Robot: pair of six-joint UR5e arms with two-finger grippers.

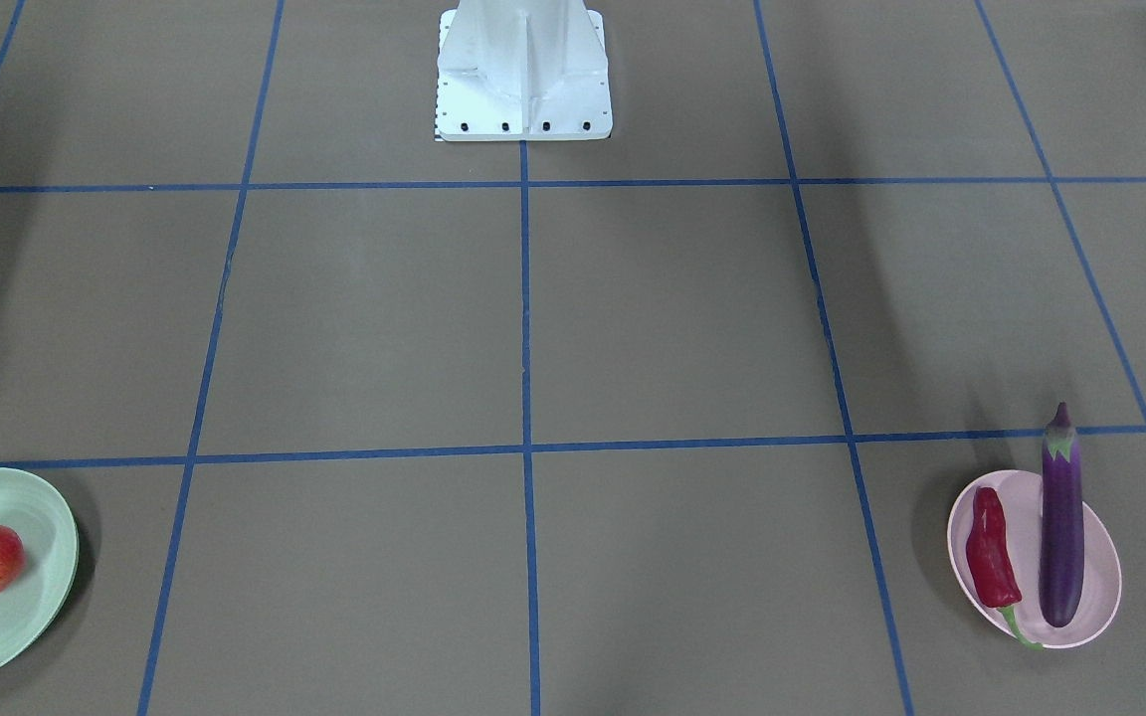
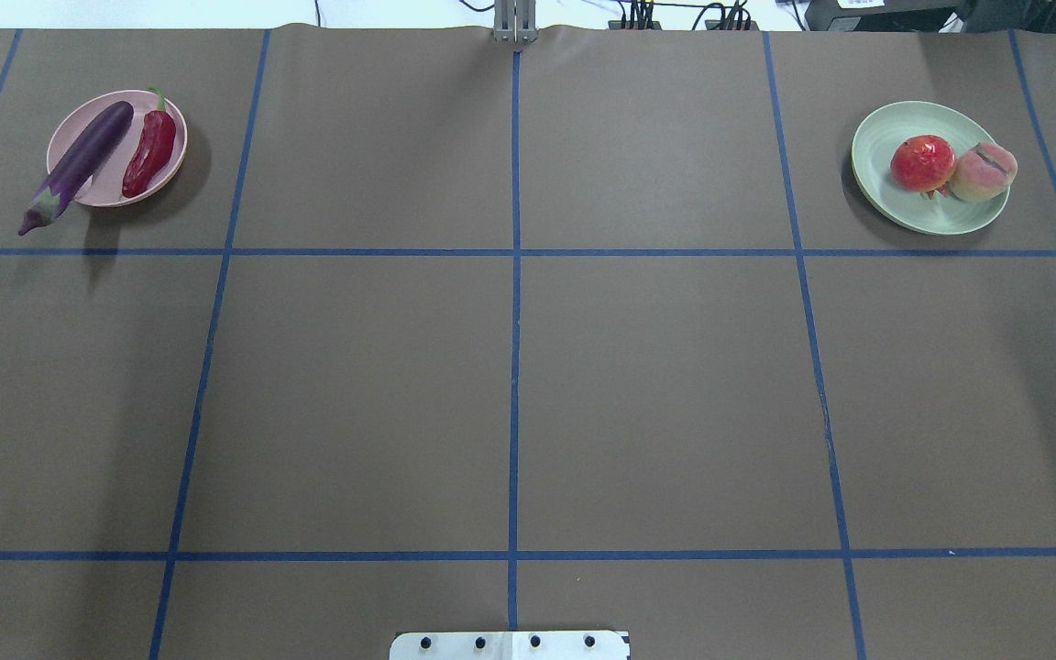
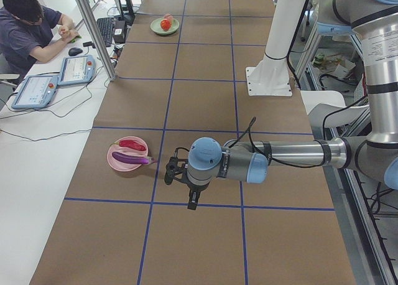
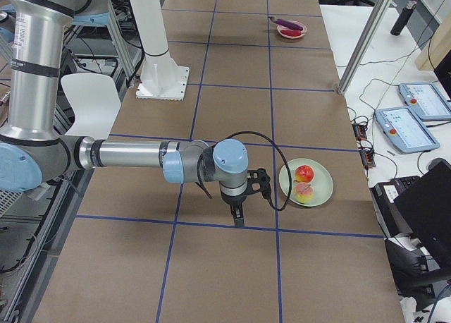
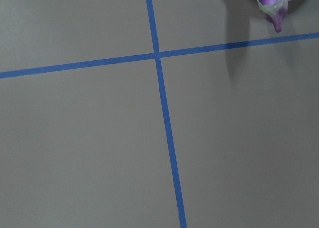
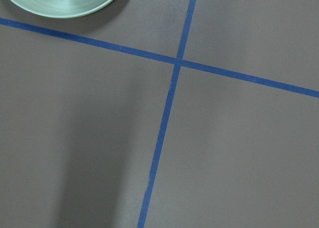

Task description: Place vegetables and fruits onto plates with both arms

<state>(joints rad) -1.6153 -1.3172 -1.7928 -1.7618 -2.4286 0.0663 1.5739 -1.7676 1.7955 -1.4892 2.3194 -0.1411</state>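
Since all four items sit on plates, the task looks done, or as good as. The eggplant point(image 2: 79, 165) and chili point(image 2: 150, 154) lie side by side on the pink plate point(image 2: 104, 191), on the robot's left at the far side of the table. The eggplant's cap end overhangs the rim on the robot's side, with the body resting on the plate. The red fruit point(image 2: 922, 162) and peach point(image 2: 983, 171) touch each other on the green plate point(image 2: 885, 137), far right, and the peach sits right at the outer rim.

Nothing is loose on the table point(image 2: 510, 394).

The left gripper point(image 3: 193, 204) hangs over bare table near the pink plate, apart from it. The right gripper point(image 4: 238, 218) does likewise near the green plate. Both show in the side views only, so I can't tell whether the claws are released or clenched. With every item accounted for on the plates, I judge neither is carrying anything.

What's left is probably just retracting the arms. The one risk I see is the eggplant's overhang, though it looks stable.
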